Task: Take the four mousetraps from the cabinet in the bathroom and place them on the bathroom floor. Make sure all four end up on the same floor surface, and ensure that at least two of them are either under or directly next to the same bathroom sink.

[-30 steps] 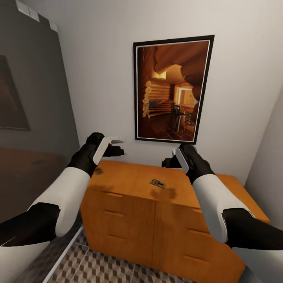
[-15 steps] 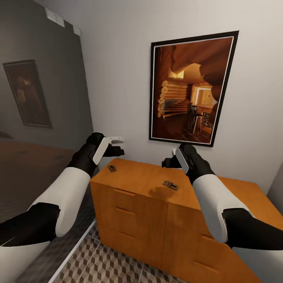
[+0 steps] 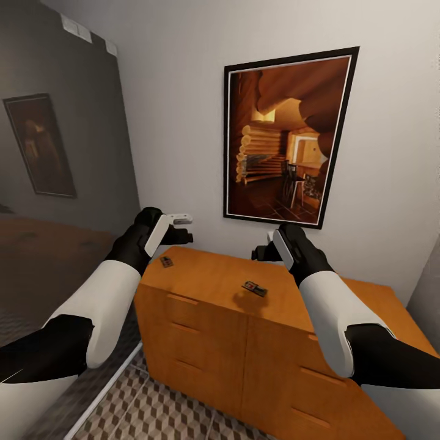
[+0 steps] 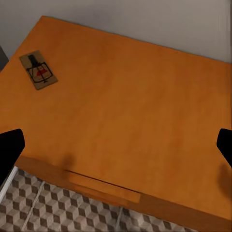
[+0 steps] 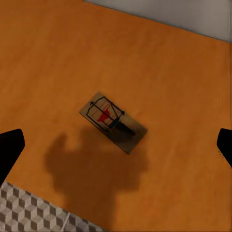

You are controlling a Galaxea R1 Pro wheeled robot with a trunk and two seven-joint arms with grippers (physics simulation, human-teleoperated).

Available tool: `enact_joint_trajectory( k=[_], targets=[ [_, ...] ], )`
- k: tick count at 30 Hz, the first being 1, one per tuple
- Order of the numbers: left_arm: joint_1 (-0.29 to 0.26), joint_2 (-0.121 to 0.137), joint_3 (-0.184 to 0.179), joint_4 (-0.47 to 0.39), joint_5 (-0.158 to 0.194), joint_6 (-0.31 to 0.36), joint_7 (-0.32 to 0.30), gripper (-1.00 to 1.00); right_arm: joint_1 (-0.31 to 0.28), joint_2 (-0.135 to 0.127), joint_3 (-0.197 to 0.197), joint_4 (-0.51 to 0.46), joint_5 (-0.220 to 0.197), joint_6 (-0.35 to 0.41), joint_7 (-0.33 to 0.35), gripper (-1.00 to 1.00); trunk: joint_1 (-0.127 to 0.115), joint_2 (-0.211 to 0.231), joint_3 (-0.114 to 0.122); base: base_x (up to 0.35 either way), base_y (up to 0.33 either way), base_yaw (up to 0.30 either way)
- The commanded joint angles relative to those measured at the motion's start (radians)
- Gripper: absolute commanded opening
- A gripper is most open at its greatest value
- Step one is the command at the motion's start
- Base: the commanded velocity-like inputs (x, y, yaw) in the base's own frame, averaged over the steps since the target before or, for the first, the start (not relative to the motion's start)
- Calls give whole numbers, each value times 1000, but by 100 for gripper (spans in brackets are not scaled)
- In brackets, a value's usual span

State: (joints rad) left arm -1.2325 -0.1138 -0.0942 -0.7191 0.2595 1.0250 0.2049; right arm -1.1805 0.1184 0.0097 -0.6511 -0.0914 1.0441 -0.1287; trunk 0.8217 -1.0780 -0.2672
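The orange-brown cabinet [image 3: 208, 278] stands against the white wall. Two mousetraps lie flat on its top: one [image 3: 166, 261] near the left corner, also in the left wrist view [image 4: 38, 70], and one [image 3: 254, 288] near the middle, also in the right wrist view [image 5: 112, 121]. My left gripper [image 3: 182, 227] hovers open above the left part of the cabinet's top with nothing between its fingers [image 4: 9, 150]. My right gripper [image 3: 261, 250] hovers open above the middle trap, fingers [image 5: 9, 147] wide apart. The cube-patterned bathroom floor [image 3: 159, 412] lies in front of the cabinet. The sink is out of view.
A framed picture of a log interior [image 3: 284, 137] hangs on the wall behind the cabinet. A dark grey wall [image 3: 61, 146] with a second framed picture [image 3: 40, 143] stands to the left. A pale sill [image 3: 107, 388] separates the tiles from the darker floor at left.
The whole view swung left, then slightly back right, so the camera moved. Both arms keep the same pose in the picture, and the two traps lie as before.
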Motion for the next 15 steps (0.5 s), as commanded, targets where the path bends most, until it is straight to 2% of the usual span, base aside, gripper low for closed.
enact_joint_trajectory(
  k=[1, 15],
  targets=[
    [-1, 0, -2, 0, 11, 3, 10, 100, -1, 0, 1, -1, -10, 3, -9, 100, 0, -1, -1, 0, -72, 4],
    [-1, 0, -2, 5, 10, 3, 10, 100, -1, 0, 1, -1, -8, 3, -11, 100, 0, -1, -1, 21, -17, 1]
  ],
)
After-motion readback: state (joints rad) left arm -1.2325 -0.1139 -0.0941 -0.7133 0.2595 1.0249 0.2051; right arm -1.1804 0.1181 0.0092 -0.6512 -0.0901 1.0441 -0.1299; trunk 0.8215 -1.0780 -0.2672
